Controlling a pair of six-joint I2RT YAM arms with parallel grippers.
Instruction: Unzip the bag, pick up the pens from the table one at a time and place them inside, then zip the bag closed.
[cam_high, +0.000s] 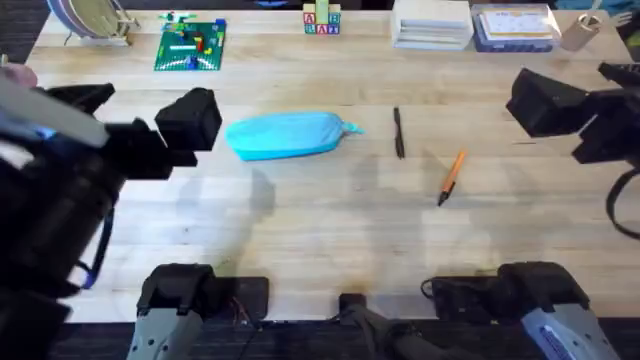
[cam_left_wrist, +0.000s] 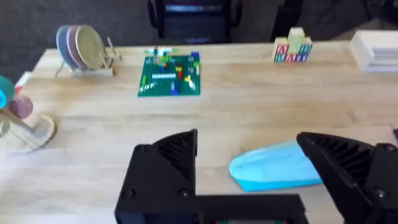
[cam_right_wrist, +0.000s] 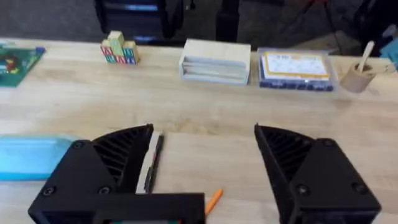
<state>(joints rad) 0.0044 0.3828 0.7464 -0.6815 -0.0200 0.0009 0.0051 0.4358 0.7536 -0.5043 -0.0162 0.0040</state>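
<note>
**Risks before the zipper is opened**

The light-blue bag (cam_high: 288, 135) is lying on the counter (cam_high: 330, 240), closed as far as I can judge, with its small pull tab (cam_high: 350, 128) pointing toward the black pen (cam_high: 398, 132). The orange pen (cam_high: 451, 177) is lying a little beyond, nearer to the right arm. Both pens are apart from the bag and from each other.

The left pincer (cam_high: 205, 125) is hanging just beside the rounded end of the bag, its fingers spread wide and holding nothing. The right pincer (cam_right_wrist: 205, 163) is also spread and empty, raised well to the right of the black pen.

What could go wrong here:

- The bag is soft and nothing is anchoring it. If one pincer is pulling the tab while the other is not pressing the fabric, the whole bag is probably sliding instead of opening.
- The tab is small, so the fingers may be closing on fabric instead.
- The pens are slim and round; a closing pincer may be rolling them away.
- A dragged bag could be pushing the black pen.
</note>
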